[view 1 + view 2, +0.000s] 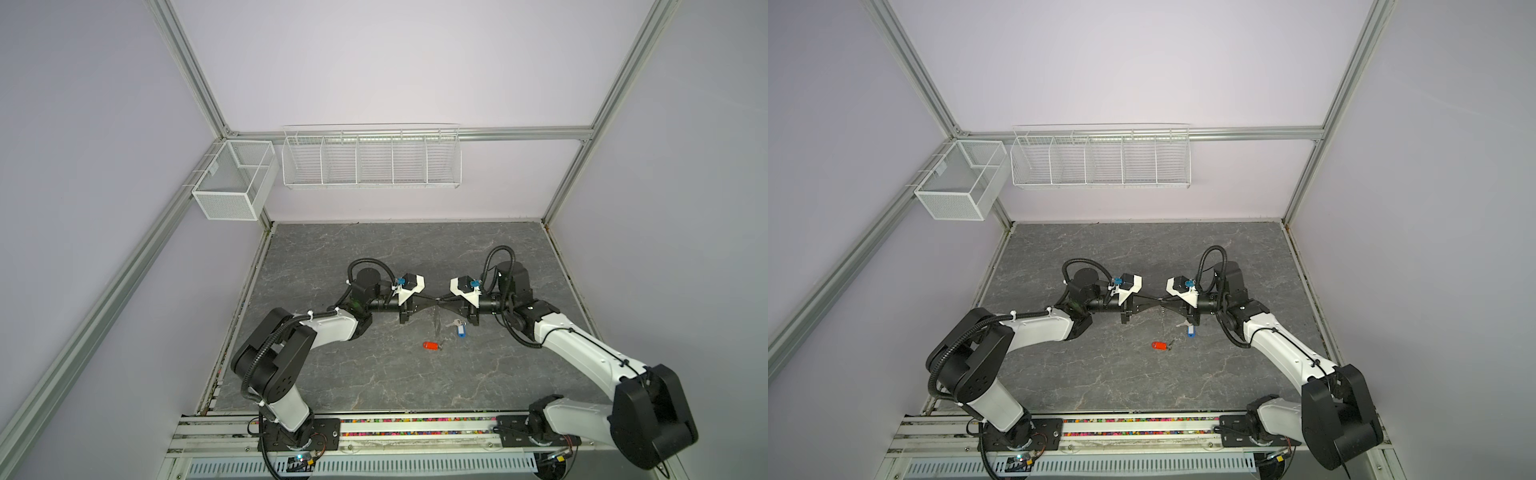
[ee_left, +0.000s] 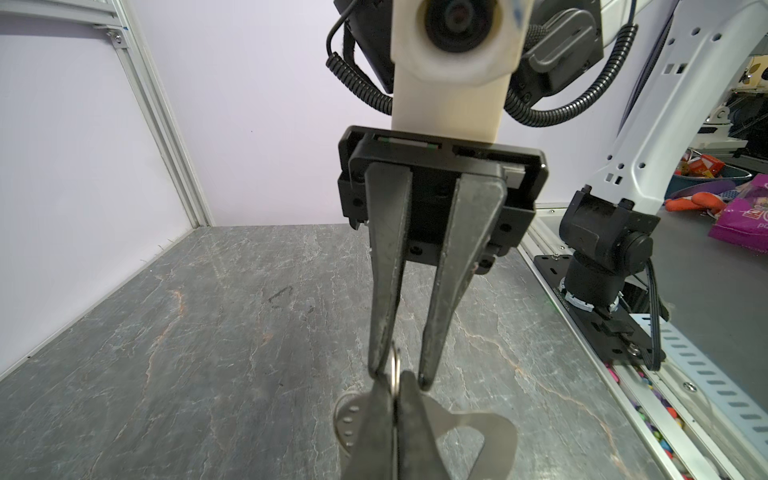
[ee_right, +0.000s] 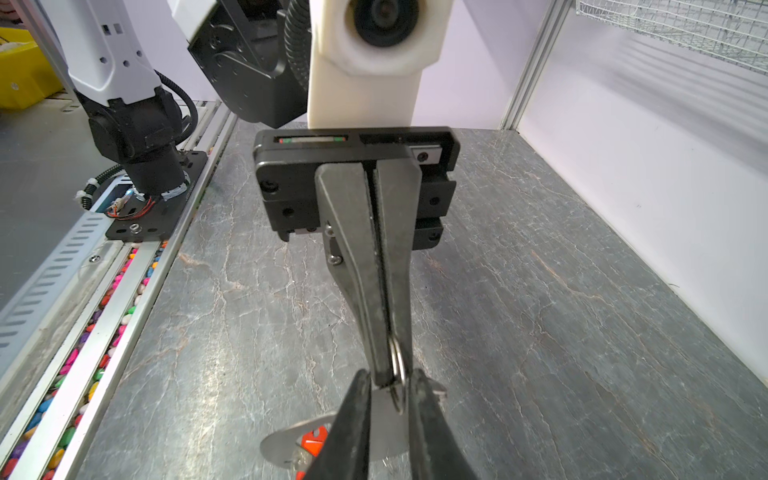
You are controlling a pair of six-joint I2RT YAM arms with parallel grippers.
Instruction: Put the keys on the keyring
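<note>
While your left gripper point(image 3: 386, 374) has its fingers pressed together on a metal ring point(image 3: 398, 365) of the keyring point(image 2: 469, 432), holding the flat holder clear of the table point(image 1: 374, 374) so that it hangs edge-on in both top views, nothing is threaded yet. Your right gripper point(image 2: 400, 374) meets it tip to tip at the middle of the workspace, its fingers slightly parted and straddling that same ring. Whether they already touch the wire you cannot tell from either wrist view. Both keys lie loose on the table, below the grippers and toward the front. The blue-tagged key point(image 1: 459, 329) is just right of the hanging holder, and the red-tagged key point(image 1: 431, 345) is a little nearer the arm bases. Neither touches the keyring. So judge the task to be at its preparation: the holder is picked up and presented, and the ring looks about to be gripped or pried. Left for you are fetching each key and working it onto a ring, twice over.
</note>
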